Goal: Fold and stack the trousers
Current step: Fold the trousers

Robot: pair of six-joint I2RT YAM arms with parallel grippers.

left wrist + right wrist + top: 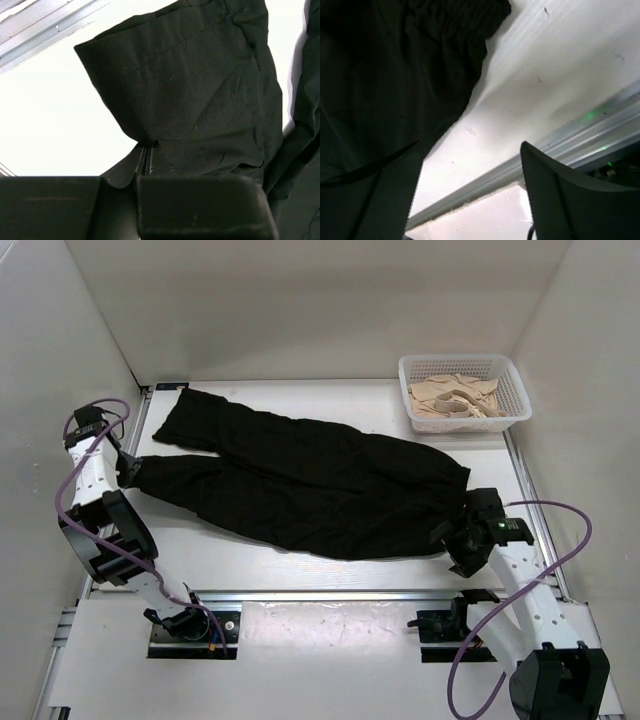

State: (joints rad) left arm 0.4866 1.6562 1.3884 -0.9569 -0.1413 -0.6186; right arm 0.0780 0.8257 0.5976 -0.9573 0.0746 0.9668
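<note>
No fold has been made yet: the trousers [310, 485] are spread flat across the middle of the counter [300, 575], legs to the left and waistband to the right. The hem of the nearer leg is pinched by the left tool [147, 156], pressed together on the cloth. The right tool [470, 185] is spread at the waistband corner, with nothing gripped. Folding and stacking are judged to be wholly left. The fabric is plain black, matte, soft and wrinkled. A white basket [415, 375] of beige clothes [455, 400] stands at the far right.

a white mesh basket [470, 424] holding crumpled beige cloth [455, 396] sits at the white table's [330, 400] far right corner.
</note>
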